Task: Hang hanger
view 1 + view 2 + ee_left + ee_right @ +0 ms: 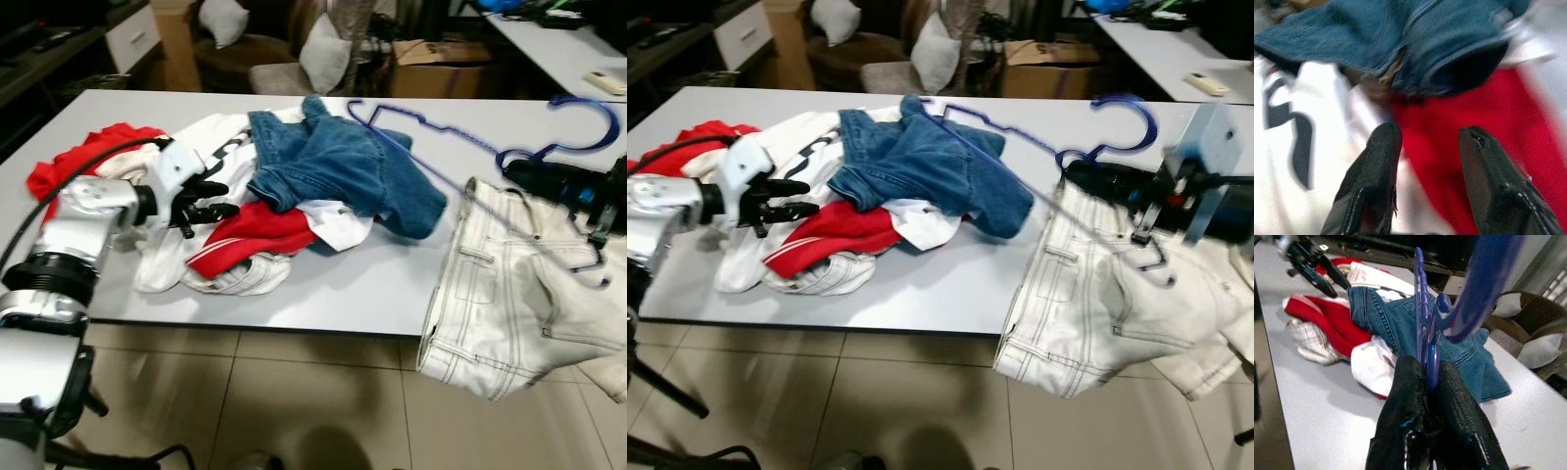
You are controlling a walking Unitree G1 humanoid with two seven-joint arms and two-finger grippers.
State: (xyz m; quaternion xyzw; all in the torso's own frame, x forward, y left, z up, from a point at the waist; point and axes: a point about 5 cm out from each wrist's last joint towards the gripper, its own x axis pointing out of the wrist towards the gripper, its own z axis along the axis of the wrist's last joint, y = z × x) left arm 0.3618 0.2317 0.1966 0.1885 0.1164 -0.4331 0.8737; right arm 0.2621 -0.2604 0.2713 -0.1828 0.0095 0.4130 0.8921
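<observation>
Blue hanger clamped in right tool; left tool parted, empty, over dark-lettered white shirt, lettering unreadable.

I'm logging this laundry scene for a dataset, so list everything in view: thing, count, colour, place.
hanger: one, blue, held above the table's right part
white trousers: one, white, draped over the table's right front edge
jeans: one, blue, on the clothes pile
red garments: at least two, red, in the pile at left
white garments: several, white, in the pile
tables: two, grey
cushions: two, pale, on chairs behind
cardboard box: one, brown, behind
left gripper: jaws open, at the pile
right gripper: jaws shut on the hanger
</observation>
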